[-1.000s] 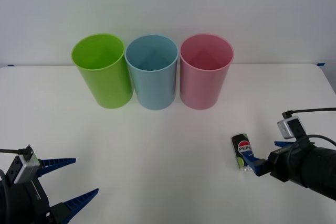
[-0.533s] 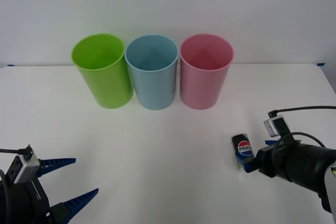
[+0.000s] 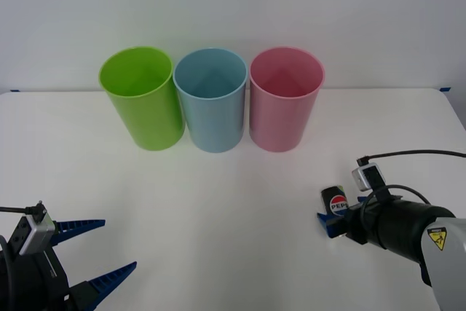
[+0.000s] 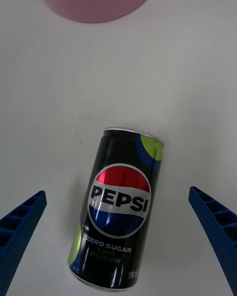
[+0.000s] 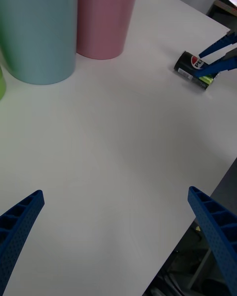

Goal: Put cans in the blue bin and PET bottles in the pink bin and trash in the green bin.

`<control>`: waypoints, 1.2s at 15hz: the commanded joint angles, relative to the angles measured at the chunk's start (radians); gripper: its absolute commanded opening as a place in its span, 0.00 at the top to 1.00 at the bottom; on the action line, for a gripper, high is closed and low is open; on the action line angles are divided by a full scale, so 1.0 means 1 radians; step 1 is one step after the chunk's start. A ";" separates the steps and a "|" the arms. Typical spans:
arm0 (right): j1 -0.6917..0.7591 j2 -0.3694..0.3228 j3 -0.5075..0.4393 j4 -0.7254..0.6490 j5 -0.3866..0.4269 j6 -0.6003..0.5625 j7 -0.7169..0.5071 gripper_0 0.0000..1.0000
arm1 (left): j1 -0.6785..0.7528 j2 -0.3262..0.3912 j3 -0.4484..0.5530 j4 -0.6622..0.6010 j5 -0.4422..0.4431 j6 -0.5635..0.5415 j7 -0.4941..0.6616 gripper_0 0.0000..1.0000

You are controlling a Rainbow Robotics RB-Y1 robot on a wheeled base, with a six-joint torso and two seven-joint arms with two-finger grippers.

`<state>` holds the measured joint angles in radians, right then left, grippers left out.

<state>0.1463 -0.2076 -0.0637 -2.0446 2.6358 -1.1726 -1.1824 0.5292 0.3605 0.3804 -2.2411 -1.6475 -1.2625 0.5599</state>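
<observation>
From the front, the can [image 3: 336,202] lies on the white table [image 3: 218,209] at the right gripper [image 3: 331,222], well short of the green bin [image 3: 142,100], blue bin [image 3: 212,100] and pink bin [image 3: 285,100]. The left gripper [image 3: 98,253] sits parked near-left, fingers spread. At the right wrist, blue fingers [image 4: 19,227] stand wide on either side of the can. From the left wrist, the can lies beneath those fingers.

A white table [image 3: 218,209] stands against a plain white wall [image 3: 233,5].
</observation>
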 commanded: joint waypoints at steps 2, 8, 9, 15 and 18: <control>-0.016 0.051 0.004 0.032 0.072 0.001 0.003 0.00 | 0.000 0.000 0.000 0.000 0.000 0.000 0.000 0.00; -0.048 0.054 0.021 0.098 0.072 0.030 0.003 0.00 | 0.000 0.000 0.000 0.000 0.000 0.000 0.000 0.00; -0.050 0.053 0.019 0.103 0.072 0.030 0.004 0.00 | 0.000 0.000 0.000 0.000 0.000 0.000 0.000 0.00; -0.073 0.053 0.021 0.167 0.072 0.070 0.027 0.00 | 0.000 0.000 0.000 0.000 0.000 0.000 0.000 0.00; -0.071 0.053 0.019 0.170 0.072 0.071 0.041 0.00 | 0.000 0.000 0.000 0.000 0.000 0.000 0.000 0.00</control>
<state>0.0739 -0.1547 -0.0441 -1.8768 2.7077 -1.1010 -1.1439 0.5292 0.3605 0.3804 -2.2411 -1.6475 -1.2625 0.5599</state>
